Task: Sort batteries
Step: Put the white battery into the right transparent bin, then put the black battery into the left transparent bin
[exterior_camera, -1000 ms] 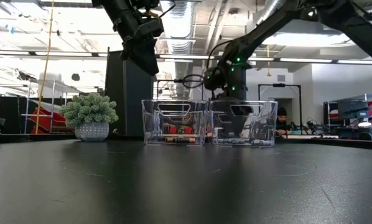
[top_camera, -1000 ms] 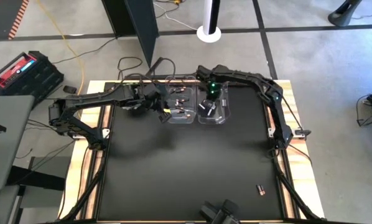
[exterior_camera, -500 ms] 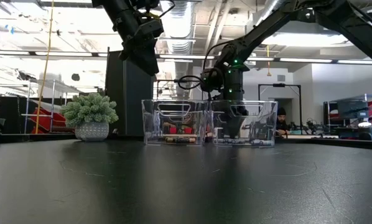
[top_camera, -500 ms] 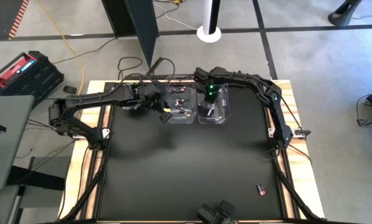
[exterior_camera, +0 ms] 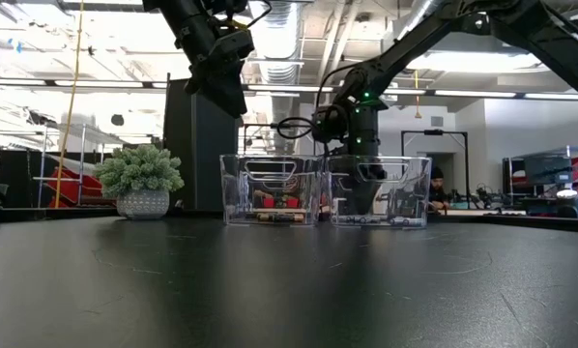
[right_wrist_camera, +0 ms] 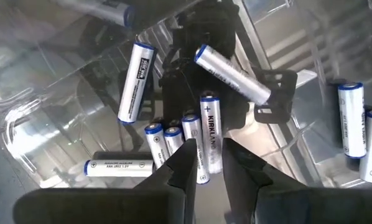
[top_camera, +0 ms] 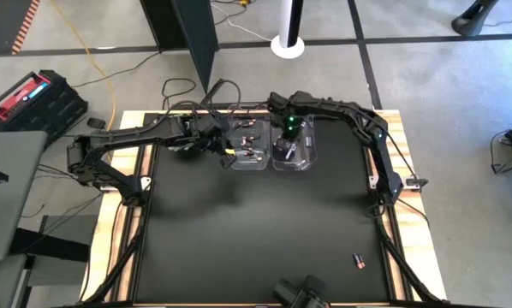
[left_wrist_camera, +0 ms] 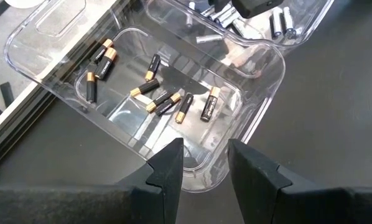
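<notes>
Right now my right gripper (right_wrist_camera: pixel 209 163) is down inside the right bin (top_camera: pixel 306 159), near the top middle of the high view. Its fingers are a little apart, with a silver battery (right_wrist_camera: pixel 209 138) standing between the tips. I can't tell if it is gripped or already let go.

More silver batteries (right_wrist_camera: pixel 136 81) lie around it on the bin floor. The left bin (left_wrist_camera: pixel 245 146) holds the dark batteries (left_wrist_camera: pixel 209 104) with copper ends. One dark battery (top_camera: pixel 357 260) lies alone on the black mat (top_camera: pixel 256 231), at the lower right of the high view.

My left gripper (left_wrist_camera: pixel 201 165) hovers above the near wall of the left bin, fingers apart and empty.

What could go wrong? If I lift the right gripper while the battery sticks to a finger, it may ride up and drop outside. The fingers could also bump the bin wall and push the bin.
</notes>
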Motion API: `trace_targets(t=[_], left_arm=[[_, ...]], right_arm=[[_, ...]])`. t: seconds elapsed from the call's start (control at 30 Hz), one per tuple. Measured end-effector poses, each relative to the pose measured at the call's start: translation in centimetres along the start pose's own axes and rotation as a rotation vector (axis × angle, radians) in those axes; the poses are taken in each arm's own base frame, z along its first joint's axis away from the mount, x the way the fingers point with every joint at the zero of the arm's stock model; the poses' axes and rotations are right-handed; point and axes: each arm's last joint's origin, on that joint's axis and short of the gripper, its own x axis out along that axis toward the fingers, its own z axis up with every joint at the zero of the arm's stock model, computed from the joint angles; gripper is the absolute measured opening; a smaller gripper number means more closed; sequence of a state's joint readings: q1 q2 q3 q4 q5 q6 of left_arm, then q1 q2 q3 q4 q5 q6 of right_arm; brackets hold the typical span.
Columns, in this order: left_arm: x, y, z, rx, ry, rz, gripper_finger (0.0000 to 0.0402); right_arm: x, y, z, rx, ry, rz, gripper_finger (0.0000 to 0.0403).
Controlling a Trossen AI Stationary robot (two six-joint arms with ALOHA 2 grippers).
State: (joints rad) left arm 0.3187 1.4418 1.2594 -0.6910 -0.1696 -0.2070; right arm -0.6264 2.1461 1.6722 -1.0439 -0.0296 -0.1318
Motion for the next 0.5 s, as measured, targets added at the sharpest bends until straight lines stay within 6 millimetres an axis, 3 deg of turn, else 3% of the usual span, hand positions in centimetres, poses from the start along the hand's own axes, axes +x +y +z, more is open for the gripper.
trace_targets(t=[0.27,0.5], left_arm=[[0.0,0.0,0.0,0.010,0.000,0.000,0.0120],[0.0,0.0,-0.2,0.032,0.019,0.003,0.0120]], right_arm=[[-2.4,-1.0,-0.3,0.092,-0.008,-0.004,0.0093],[-8.1,-0.6,-1.9,0.193,-0.140,-0.012,0.0093]])
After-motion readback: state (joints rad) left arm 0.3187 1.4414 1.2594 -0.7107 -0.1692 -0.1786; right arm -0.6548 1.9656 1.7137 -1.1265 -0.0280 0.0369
